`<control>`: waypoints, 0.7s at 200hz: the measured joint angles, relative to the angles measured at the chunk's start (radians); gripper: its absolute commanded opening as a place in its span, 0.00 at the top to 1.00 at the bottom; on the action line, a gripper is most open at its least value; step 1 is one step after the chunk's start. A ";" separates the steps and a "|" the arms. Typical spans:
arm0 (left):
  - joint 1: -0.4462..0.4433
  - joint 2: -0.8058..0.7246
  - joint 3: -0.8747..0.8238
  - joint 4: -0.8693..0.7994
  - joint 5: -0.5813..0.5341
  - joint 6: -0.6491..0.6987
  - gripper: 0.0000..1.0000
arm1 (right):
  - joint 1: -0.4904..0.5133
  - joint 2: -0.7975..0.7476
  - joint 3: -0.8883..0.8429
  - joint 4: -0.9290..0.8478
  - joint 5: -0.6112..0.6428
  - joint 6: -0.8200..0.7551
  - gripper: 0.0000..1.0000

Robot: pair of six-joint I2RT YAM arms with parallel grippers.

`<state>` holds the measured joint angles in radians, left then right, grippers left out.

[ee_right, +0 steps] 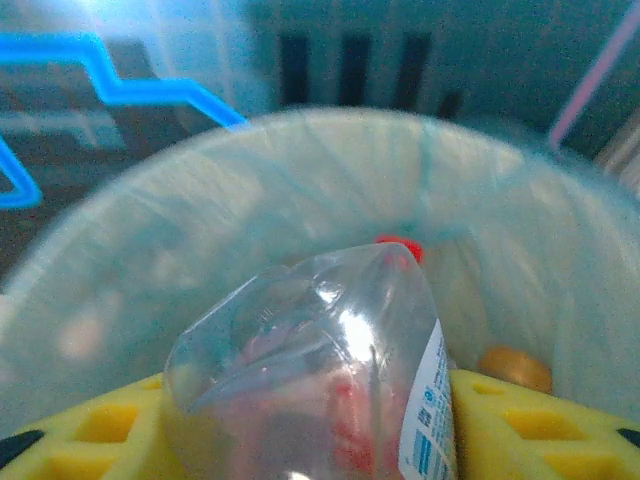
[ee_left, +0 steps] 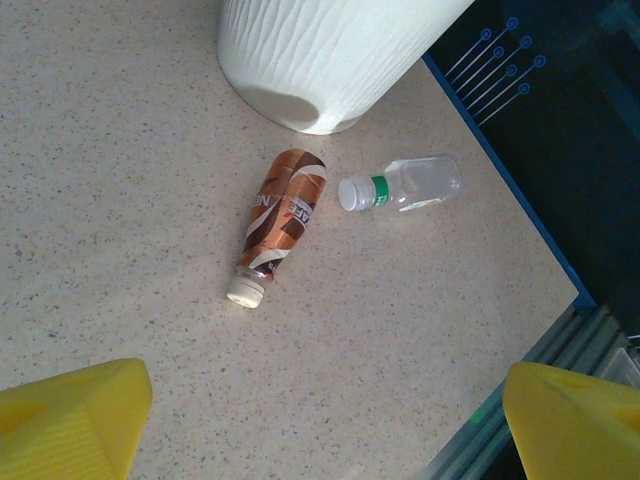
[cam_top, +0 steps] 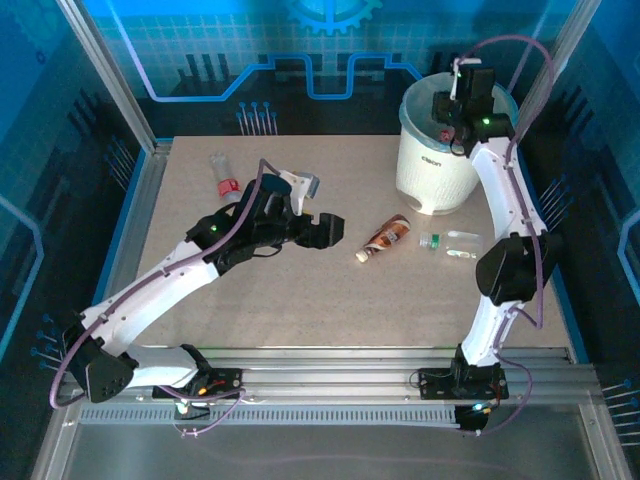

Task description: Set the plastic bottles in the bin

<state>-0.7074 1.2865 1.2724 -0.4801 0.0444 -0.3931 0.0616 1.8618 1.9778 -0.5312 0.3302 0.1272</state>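
The large round white plastic bin [cam_top: 435, 165], lined in pale blue, is seen upper right. Above it, a crumpled clear plastic bottle [ee_right: 300, 350] is pinched by the right gripper [ee_right: 320, 440]. The left gripper [ee_left: 320, 430] is spread wide; a brown-labelled bottle [ee_left: 282, 215] and a clear green-banded bottle [ee_left: 405, 187] are seen mid-frame near the bin.

**Q:** Which bottles lie outside the bin [cam_top: 437, 170]?
**A:** A brown bottle [ee_left: 280, 220] with a white cap lies on its side, just beside a green-banded clear bottle [ee_left: 405, 185]. Both are near the white bin. A red-marked clear bottle [cam_top: 222, 175] lies well apart.
**Q:** And above the bin?
**A:** A crumpled clear bottle [ee_right: 320, 380] with a blue-printed label, over the pale blue liner [ee_right: 150, 230].
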 measured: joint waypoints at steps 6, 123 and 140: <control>0.000 0.003 0.000 0.001 0.000 0.000 0.08 | -0.009 -0.014 -0.037 0.009 0.000 0.008 0.31; -0.035 0.046 0.000 0.015 -0.013 0.002 0.07 | -0.038 -0.147 -0.136 0.074 0.004 0.056 0.27; -0.035 0.048 0.000 0.015 -0.015 0.002 0.07 | -0.038 -0.147 -0.136 0.064 -0.016 0.057 0.28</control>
<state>-0.7429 1.3346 1.2724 -0.4648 0.0292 -0.3908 0.0238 1.7149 1.8420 -0.4675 0.3145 0.1844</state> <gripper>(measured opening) 0.926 0.727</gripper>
